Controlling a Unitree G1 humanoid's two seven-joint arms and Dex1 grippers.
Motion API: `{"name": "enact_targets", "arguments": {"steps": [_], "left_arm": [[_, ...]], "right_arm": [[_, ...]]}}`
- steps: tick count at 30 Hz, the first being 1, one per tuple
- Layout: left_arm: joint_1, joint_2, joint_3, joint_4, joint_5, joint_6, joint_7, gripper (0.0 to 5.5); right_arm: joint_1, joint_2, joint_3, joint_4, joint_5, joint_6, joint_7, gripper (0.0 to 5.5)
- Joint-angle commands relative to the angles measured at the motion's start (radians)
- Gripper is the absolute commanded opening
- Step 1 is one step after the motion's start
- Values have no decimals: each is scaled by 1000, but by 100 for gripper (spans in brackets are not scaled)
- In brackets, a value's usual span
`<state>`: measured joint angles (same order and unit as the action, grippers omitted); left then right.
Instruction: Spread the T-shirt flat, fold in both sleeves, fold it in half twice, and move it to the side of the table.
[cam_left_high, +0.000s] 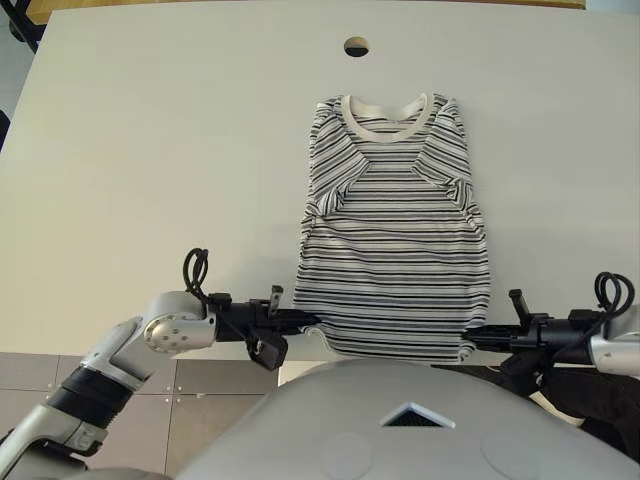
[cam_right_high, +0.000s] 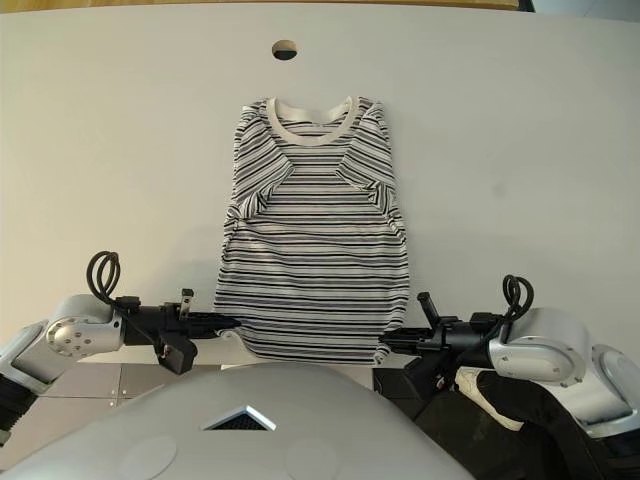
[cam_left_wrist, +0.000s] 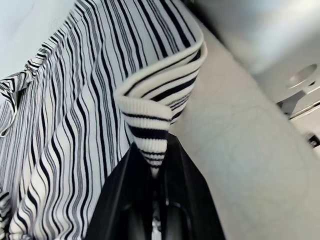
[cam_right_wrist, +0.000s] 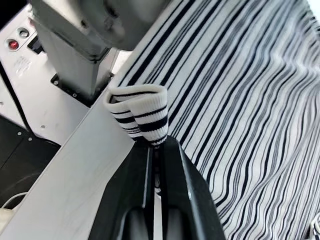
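The T-shirt lies sleeves-in on the counter, hem at the near edge, where the left pincer and right pincer each clamp a hem corner, a sound hold, I judge, for light, limp cloth that sags between them.

Open tabletop lies to the left and right of the T-shirt, and a further band lies beyond its collar. A round hole breaks that far band, apart from the cloth. At the near edge, the left tool and right tool each clamp a hem corner.
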<state>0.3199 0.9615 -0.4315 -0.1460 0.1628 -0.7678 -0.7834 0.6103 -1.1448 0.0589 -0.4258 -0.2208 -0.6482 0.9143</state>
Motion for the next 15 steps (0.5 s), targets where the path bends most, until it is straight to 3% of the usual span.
{"name": "enact_targets", "arguments": {"steps": [1,4,8,15], "left_arm": [[34,22,44,-75,-243,32,-9,10],[-29,-51,81,-42,-335,71,7,10],[-177,-184,153,45,-315,151,90,10],[-504,-411,175,404,-82,235,286,10]], "right_arm": [[71,74,-131,6,186,17,-84,13],[52,140,-176,81,290,-3,-126,13],[-138,256,-131,190,294,-7,-189,13],[-583,522,-73,431,29,160,-491,13]]}}
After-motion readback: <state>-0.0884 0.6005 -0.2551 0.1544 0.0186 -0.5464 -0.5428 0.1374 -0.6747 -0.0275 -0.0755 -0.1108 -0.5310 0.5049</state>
